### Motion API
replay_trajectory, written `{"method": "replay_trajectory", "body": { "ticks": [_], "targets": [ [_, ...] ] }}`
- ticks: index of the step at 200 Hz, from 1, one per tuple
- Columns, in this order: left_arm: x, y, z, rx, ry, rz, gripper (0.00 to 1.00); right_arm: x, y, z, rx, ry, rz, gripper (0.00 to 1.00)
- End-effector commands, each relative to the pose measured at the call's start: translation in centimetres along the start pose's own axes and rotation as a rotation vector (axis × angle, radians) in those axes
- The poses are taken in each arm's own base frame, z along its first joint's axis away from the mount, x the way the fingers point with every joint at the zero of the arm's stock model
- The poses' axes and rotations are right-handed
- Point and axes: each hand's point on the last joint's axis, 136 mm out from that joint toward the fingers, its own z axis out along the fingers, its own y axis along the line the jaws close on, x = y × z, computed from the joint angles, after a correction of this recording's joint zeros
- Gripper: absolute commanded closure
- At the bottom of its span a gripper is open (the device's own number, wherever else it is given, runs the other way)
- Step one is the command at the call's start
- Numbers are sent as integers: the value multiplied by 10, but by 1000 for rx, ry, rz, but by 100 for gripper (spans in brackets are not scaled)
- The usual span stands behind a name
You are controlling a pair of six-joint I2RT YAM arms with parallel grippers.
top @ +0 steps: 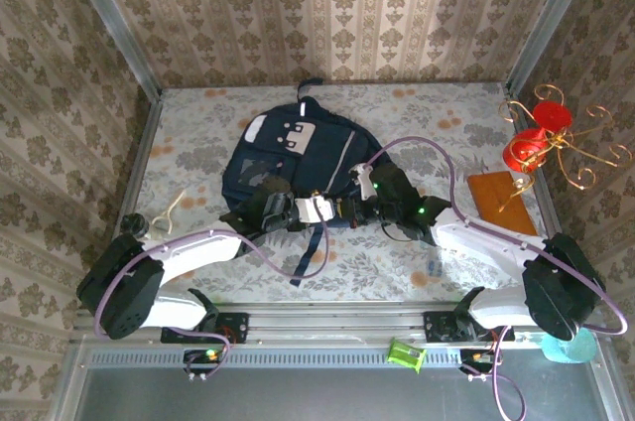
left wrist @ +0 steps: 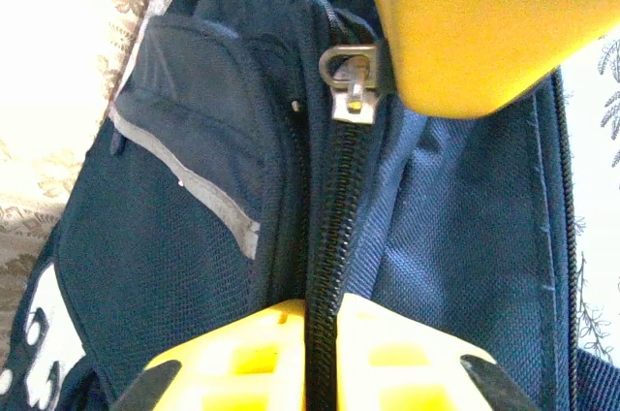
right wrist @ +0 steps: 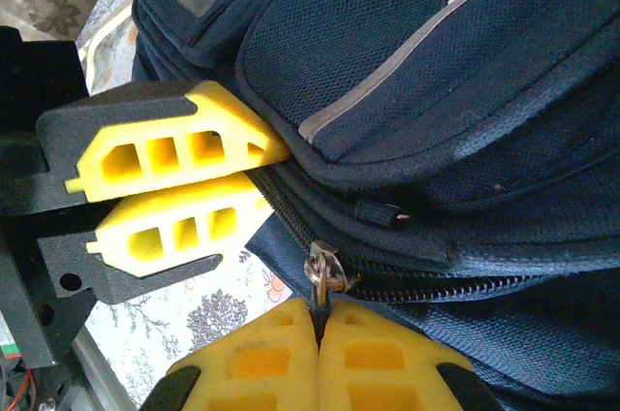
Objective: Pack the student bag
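So the left hand [left wrist: 322, 326] is pinched shut on the zip [left wrist: 325, 227] of the bag [top: 296, 155]; right hand [right wrist: 318, 322] is clamped on the zip pull [right wrist: 324, 273]

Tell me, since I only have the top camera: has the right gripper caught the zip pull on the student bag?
Observer: Yes. In the right wrist view the right gripper is shut on the metal zip pull of the student bag.
Operator: And the left?
Observer: The left gripper is shut across the zip track, some way along from the pull.
Operator: Zip open at all?
Observer: Between the two grippers the teeth look closed.
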Motion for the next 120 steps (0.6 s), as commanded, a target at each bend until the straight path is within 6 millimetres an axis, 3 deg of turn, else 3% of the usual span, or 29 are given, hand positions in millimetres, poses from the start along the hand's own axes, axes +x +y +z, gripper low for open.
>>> {"method": "replay_trajectory", "body": {
  "ticks": [1, 51, 91, 105, 120],
  "targets": [
    [3, 21, -1, -82, 15, 18, 100, -18, 22, -18, -71, -64, -35, 100],
    [9, 31, -19, -100, -32, -16, 100, 4, -47, -33, 313, 14, -19, 100],
    [24, 39, -35, -138, -26, -38, 100, 3, -80, -50, 540, 35, -20, 100],
    [34, 43, -42, -158, -8, -59, 100, -5, -86, -55, 589, 29, -32, 100],
    [44, 52, -48, -192, 13, -99, 100, -15, -71, -47, 507, 1, -44, 100]
  ]
}}
